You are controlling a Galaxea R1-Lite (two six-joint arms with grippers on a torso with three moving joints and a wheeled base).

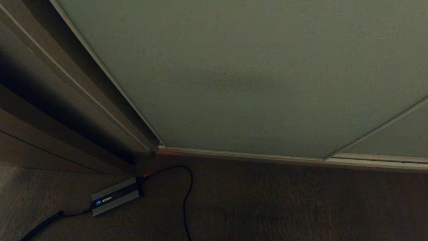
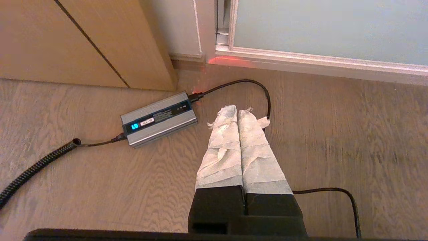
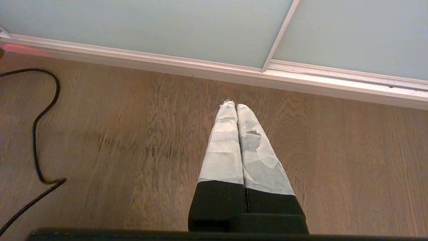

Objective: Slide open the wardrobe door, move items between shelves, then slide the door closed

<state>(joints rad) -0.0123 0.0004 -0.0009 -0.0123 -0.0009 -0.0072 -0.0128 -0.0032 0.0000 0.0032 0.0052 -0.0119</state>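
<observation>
Head view shows the sliding wardrobe door (image 1: pixel 254 77) right in front of me, filling the far side of the scene, and it is shut. Neither of my arms is in that view; both hang low over the floor (image 1: pixel 267 204). My left gripper (image 2: pixel 239 112) is pressed fully closed, taped fingertips together, holding nothing. My right gripper (image 3: pixel 235 106) is the same: fingertips touching, empty, pointing at the floor just short of the door's bottom rail (image 3: pixel 200 67).

Risks, as I judge them. A black cable (image 2: pixel 264 97) loops across the floor right by my left gripper, running from the grey charger box (image 2: pixel 158 118) that sits near the left corner of the wardrobe. If I swing that arm up carelessly or roll the base forward, I could snag the cable and drag the box. The door face is flat and smooth, no handle visible, so closed fingers pushing on the panel may just slip; I would likely need the frame edge (image 1: pixel 110 77) at the left, where it meets the brown side panel (image 1: pixel 50 83). Missing that thin edge means scraping the panel.

The door itself: matte, pale grey-green, bordered by a thin light frame, with a second panel (image 1: pixel 394 140) overlapping at the right. Shelves and plush toys are hidden behind it.
</observation>
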